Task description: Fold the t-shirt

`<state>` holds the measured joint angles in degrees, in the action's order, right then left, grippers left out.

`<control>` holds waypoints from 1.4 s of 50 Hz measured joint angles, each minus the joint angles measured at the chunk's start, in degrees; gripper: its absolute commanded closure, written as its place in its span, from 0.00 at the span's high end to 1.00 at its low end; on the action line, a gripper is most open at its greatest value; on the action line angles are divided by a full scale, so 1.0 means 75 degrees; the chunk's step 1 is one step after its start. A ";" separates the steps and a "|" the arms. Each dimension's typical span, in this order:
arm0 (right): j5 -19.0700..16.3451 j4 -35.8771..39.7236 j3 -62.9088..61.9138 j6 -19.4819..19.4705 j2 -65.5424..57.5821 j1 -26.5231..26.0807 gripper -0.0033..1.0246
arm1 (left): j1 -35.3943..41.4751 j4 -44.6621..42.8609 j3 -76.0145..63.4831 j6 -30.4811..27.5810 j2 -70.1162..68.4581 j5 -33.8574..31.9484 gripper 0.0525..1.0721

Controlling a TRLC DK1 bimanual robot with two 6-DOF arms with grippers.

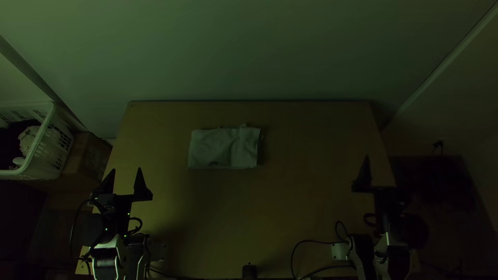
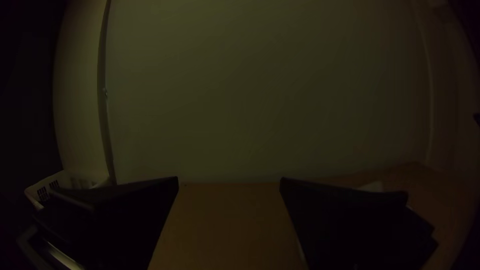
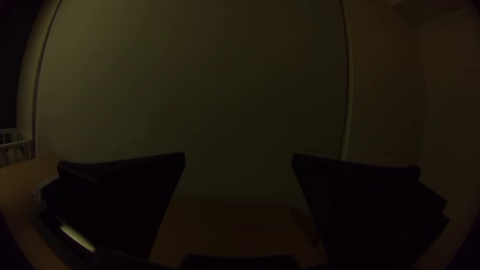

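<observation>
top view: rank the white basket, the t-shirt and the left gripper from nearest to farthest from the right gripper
From the right gripper, in the top view:
1. T-shirt, nearest, folded into a rectangle slightly left of the table's middle
2. Left gripper, over the table's left side
3. White basket, farthest, beyond the table's left edge

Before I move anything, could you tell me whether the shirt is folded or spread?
Folded: the shirt lies as a small, flat, compact rectangle.

From here, the tabletop [image 1: 301,207] is looking like smooth, matt wood, the T-shirt [image 1: 223,149] like creased cloth, the laundry basket [image 1: 56,150] like plastic.
</observation>
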<state>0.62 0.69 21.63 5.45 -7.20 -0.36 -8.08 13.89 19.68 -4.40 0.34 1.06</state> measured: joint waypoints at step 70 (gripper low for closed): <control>0.0061 -0.0364 -0.2734 -0.0119 0.0962 -0.0283 0.95 | -0.0254 -0.1786 -0.2180 -0.0373 -0.0003 -0.0085 0.95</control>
